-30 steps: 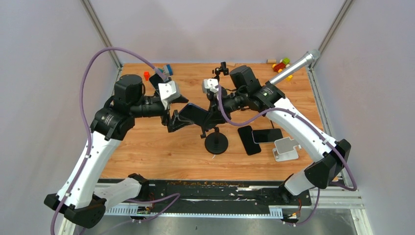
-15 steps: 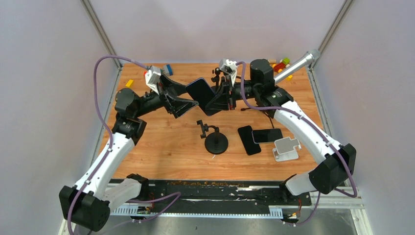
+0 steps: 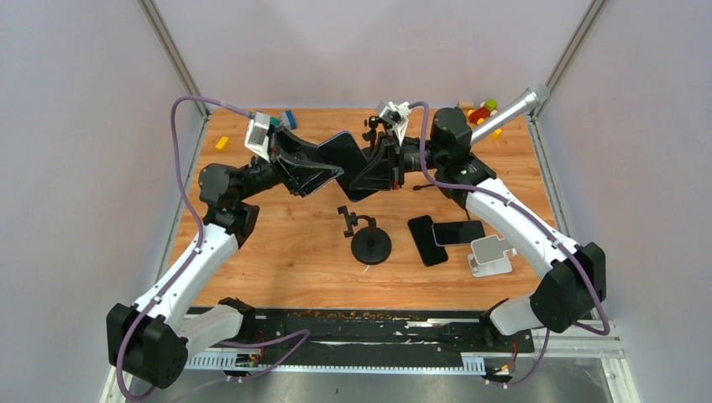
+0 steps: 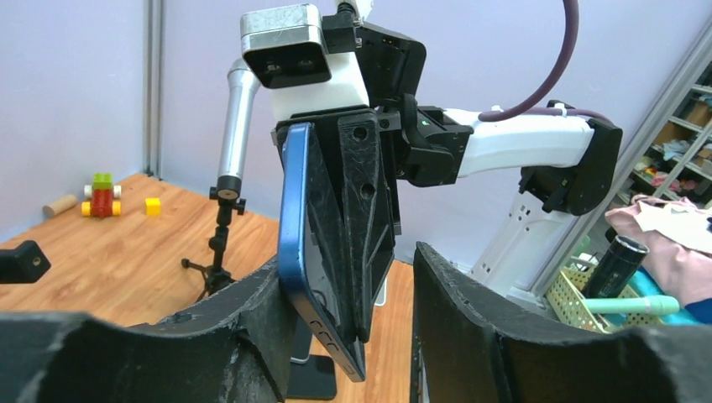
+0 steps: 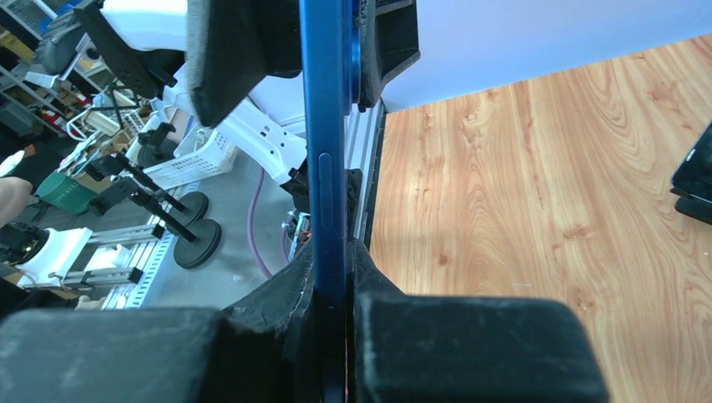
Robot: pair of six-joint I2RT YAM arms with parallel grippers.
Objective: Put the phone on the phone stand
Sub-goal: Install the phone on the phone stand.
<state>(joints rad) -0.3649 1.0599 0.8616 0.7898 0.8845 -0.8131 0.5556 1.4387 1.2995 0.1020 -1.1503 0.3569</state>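
The left end effector [image 3: 326,168] has advanced over the blue slab phone [image 3: 340,149]; we see its jaws part open, straddling one end. The right end effector [image 3: 363,172] clamps the other end, aloft above the wooden counter.

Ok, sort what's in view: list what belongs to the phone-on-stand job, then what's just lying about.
Job:
- blue phone, held in the air
- right gripper, shut on it
- left gripper, open around it
- black stand, likely the target

Lying about:
- spare phones
- white stand
- toy blocks
- silver tube
- tripod
- yellow block
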